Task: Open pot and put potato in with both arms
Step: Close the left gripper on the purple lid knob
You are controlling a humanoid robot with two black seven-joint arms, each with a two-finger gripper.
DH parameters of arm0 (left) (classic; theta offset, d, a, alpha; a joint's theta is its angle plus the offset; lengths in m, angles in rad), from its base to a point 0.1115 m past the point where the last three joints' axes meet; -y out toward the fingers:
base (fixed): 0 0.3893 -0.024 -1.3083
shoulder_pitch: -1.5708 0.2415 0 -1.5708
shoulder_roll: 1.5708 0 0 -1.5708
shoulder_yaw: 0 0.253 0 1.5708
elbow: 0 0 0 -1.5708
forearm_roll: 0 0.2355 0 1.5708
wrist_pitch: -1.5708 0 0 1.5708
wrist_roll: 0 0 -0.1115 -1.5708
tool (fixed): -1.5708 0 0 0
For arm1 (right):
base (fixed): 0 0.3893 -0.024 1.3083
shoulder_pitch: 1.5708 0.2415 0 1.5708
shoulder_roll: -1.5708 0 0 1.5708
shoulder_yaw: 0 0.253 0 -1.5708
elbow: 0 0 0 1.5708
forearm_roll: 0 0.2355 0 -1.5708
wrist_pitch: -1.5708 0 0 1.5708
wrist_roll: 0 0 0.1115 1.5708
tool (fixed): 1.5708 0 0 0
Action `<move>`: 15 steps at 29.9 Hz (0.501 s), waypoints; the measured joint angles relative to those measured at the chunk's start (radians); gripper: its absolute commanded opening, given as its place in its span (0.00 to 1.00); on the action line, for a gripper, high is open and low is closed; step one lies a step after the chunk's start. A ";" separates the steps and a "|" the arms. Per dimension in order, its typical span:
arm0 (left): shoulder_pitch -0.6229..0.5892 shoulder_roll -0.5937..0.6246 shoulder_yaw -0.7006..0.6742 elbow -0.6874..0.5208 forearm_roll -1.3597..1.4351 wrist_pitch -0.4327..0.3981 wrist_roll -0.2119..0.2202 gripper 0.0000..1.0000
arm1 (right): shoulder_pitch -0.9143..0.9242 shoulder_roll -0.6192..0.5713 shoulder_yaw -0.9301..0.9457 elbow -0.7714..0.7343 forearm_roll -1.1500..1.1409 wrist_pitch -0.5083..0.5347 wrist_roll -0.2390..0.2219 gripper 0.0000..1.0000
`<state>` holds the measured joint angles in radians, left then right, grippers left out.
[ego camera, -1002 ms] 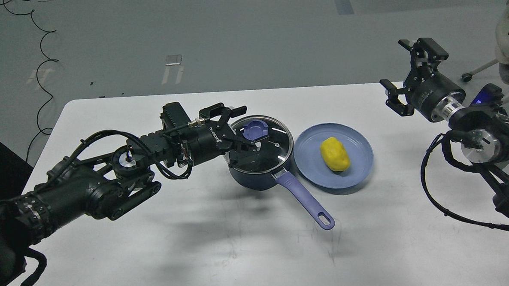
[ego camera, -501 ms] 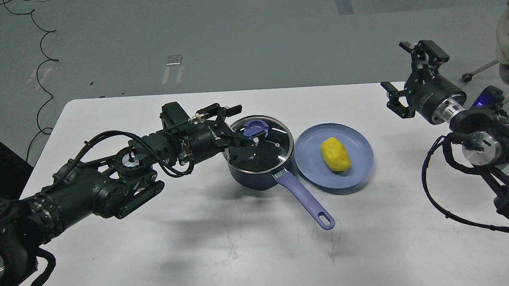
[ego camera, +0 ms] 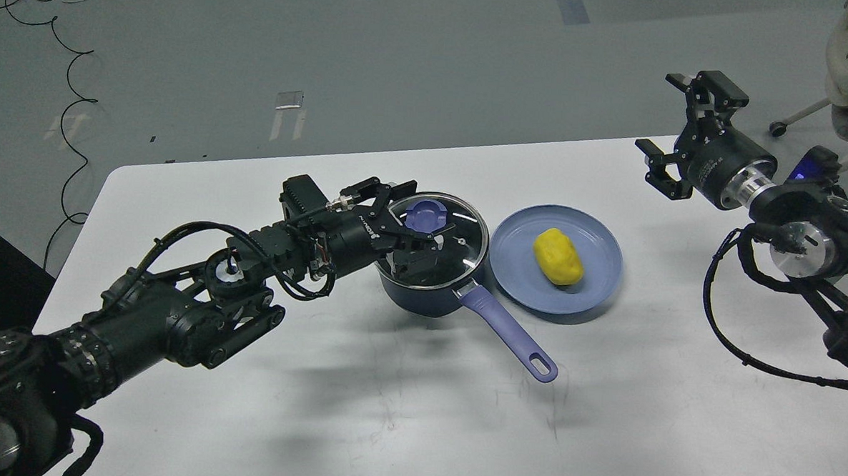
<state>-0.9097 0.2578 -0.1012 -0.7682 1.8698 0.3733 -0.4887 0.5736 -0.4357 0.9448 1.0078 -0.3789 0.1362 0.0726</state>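
A dark blue pot (ego camera: 421, 300) with a purple handle (ego camera: 509, 335) stands mid-table, its glass lid (ego camera: 460, 252) on. The lid has a purple knob (ego camera: 425, 211). My left gripper (ego camera: 427, 214) is open, with one finger behind the knob and one in front, low over the lid. I cannot tell whether the fingers touch the knob. A yellow potato (ego camera: 558, 256) lies on a blue plate (ego camera: 595, 288) just right of the pot. My right gripper (ego camera: 660, 112) is open and empty, raised above the table's far right corner, well away from the potato.
The white table (ego camera: 388, 408) has bare surface in front of and left of the pot. The pot handle points toward the front right. A chair (ego camera: 847, 63) stands off the table at the far right. Cables lie on the floor at the far left.
My left gripper has barely moved, still straddling the knob, its fingers as far apart as before. My right gripper has shifted slightly right and stays open.
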 measured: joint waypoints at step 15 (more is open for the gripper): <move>0.001 -0.002 0.073 0.010 -0.005 0.003 0.000 0.93 | -0.001 -0.006 0.000 0.000 0.000 -0.006 0.001 1.00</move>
<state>-0.9090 0.2562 -0.0281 -0.7585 1.8645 0.3760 -0.4886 0.5728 -0.4416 0.9450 1.0078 -0.3789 0.1304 0.0737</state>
